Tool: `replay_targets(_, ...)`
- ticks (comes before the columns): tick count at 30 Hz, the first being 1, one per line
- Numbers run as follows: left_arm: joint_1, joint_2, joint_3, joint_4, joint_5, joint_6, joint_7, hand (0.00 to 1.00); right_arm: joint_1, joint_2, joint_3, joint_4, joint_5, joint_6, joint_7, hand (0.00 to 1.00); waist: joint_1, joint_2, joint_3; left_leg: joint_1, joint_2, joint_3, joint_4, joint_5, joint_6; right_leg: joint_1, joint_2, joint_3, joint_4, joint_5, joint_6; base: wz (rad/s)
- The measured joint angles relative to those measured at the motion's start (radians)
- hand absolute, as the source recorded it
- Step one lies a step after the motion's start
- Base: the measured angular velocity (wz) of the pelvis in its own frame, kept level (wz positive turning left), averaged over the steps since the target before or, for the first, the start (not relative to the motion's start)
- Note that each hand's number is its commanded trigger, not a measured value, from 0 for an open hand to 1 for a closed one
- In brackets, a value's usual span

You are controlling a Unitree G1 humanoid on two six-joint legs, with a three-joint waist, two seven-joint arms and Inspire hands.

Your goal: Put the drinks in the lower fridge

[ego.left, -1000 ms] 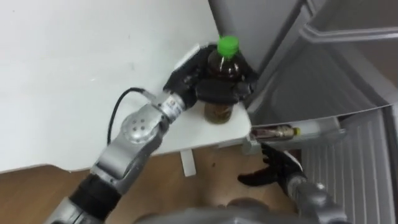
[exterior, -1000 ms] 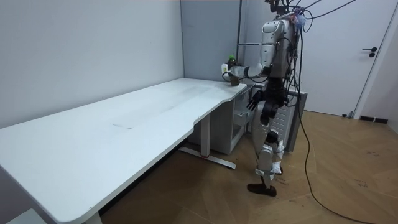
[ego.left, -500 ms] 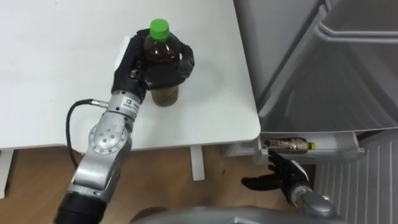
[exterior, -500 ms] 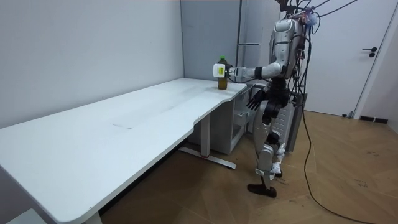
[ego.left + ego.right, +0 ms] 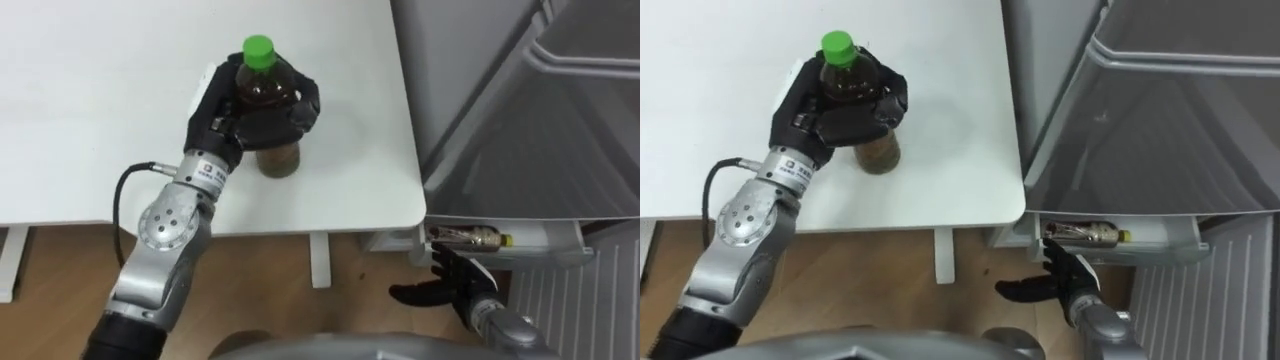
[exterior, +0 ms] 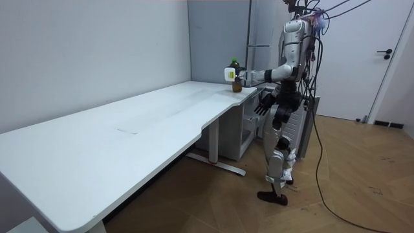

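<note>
Curling round the green-capped drink bottle [image 5: 277, 158], the left hand [image 5: 255, 110] clamps its dark upper body and holds it upright by the white table [image 5: 90, 120] edge. Lower, off to that hand's right, the right hand [image 5: 450, 285] hangs with fingers loosely spread, just below a fridge shelf [image 5: 530, 240].

Green-capped brown drink bottle [image 5: 268, 115] upright on white desk [image 5: 90, 110]

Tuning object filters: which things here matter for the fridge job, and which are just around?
Job: bottle, in left hand; fridge; second bottle, in white tray below it.
Around: desk; right hand, idle.
</note>
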Motion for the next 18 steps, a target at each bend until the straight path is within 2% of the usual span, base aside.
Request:
replay_targets(3,-0.007,0.031,-0.044,-0.004,-0.044,0.006,-0.077,1.00,-0.008,-0.008,0.001,-0.016,-0.011,0.001,0.017,0.00,-0.022,0.014,0.0027,-0.006,-0.001,0.000,0.011,-0.002,0.003,-0.001,-0.003,-0.006,0.001,0.000,0.000,0.02)
replay_targets(5,-0.007,0.054,-0.069,-0.005,-0.118,0.025,-0.150,1.00,-0.006,-0.015,0.001,-0.046,-0.015,0.003,0.032,0.00,-0.044,0.026,0.0050,-0.005,-0.002,-0.001,0.013,-0.002,0.003,0.000,-0.004,-0.007,0.001,0.000,0.000,-0.02)
replay_targets(10,-0.007,0.090,-0.117,-0.004,-0.225,0.062,-0.276,1.00,-0.013,-0.036,0.000,-0.057,-0.016,0.010,0.057,0.00,-0.069,0.045,0.0137,-0.009,0.001,0.005,0.017,-0.002,0.003,-0.021,-0.004,-0.002,0.020,-0.001,0.000,-0.06)
replay_targets(12,-0.007,0.097,-0.124,-0.005,-0.241,0.081,-0.331,1.00,-0.016,-0.052,-0.001,-0.057,-0.016,0.021,0.073,0.00,-0.077,0.046,0.0130,-0.022,0.000,0.005,0.022,-0.002,0.003,-0.030,-0.004,-0.001,0.020,-0.003,0.000,-0.02)
replay_targets(15,-0.003,0.100,-0.153,-0.006,-0.274,0.138,-0.373,1.00,-0.020,-0.064,-0.002,-0.055,-0.014,0.045,0.089,0.00,-0.091,0.047,0.0114,-0.023,0.000,0.005,0.023,-0.001,0.004,-0.032,-0.003,0.004,0.019,-0.004,0.000,0.00)
replay_targets(17,-0.001,0.106,-0.166,-0.006,-0.275,0.192,-0.416,1.00,-0.025,-0.064,-0.002,-0.038,-0.014,0.063,0.103,0.00,-0.098,0.046,0.0120,-0.023,0.001,0.009,0.022,-0.002,0.003,-0.034,-0.002,0.014,0.019,-0.005,0.000,-0.04)
replay_targets(18,-0.002,0.111,-0.171,-0.006,-0.280,0.201,-0.426,1.00,-0.025,-0.064,-0.001,-0.035,-0.014,0.070,0.104,0.00,-0.099,0.048,0.0109,-0.024,0.001,0.009,0.022,-0.002,0.003,-0.034,-0.002,0.013,0.019,-0.005,0.000,-0.04)
